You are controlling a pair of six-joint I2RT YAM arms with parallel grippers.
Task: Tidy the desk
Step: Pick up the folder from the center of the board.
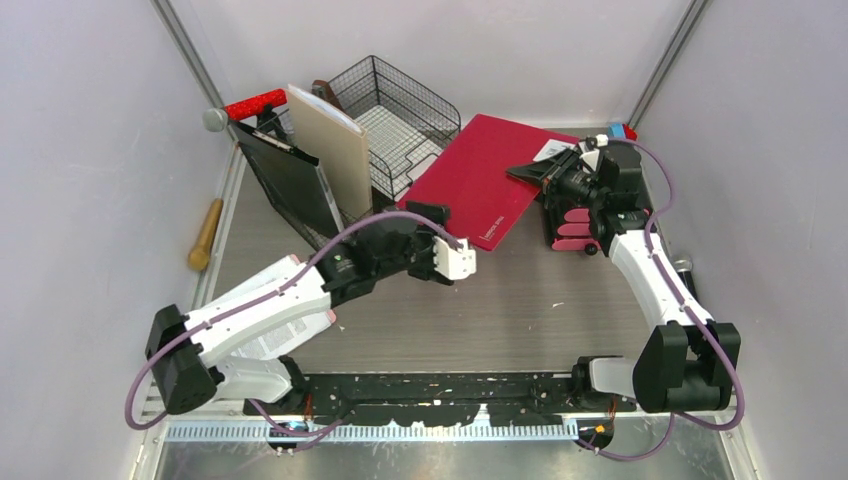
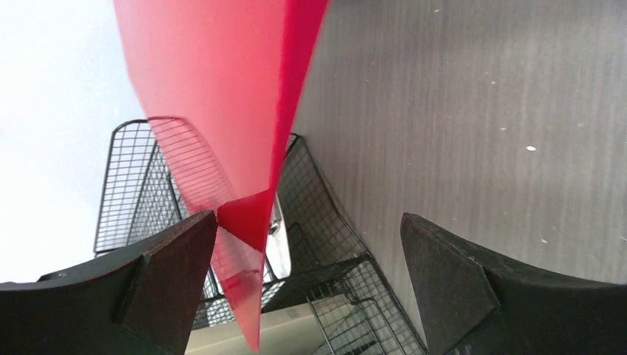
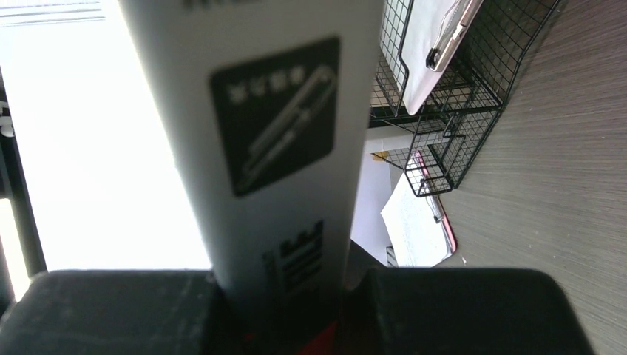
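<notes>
The left gripper (image 2: 308, 216) hangs wide open over the middle of the desk (image 1: 520, 300). The near corner of the red folder (image 1: 480, 185) sits between its fingers, close to one; I cannot tell whether they touch. The folder rests against the mesh rack (image 1: 400, 110) at the far edge. Near the far right corner, the right gripper (image 3: 292, 277) clamps a white box (image 3: 273, 111) with a pen label.

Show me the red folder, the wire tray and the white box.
red folder (image 1: 465, 180), top view, middle of its cover.
wire tray (image 1: 420, 103), top view, its right mesh wall.
white box (image 3: 273, 118), right wrist view, its printed face.
</notes>
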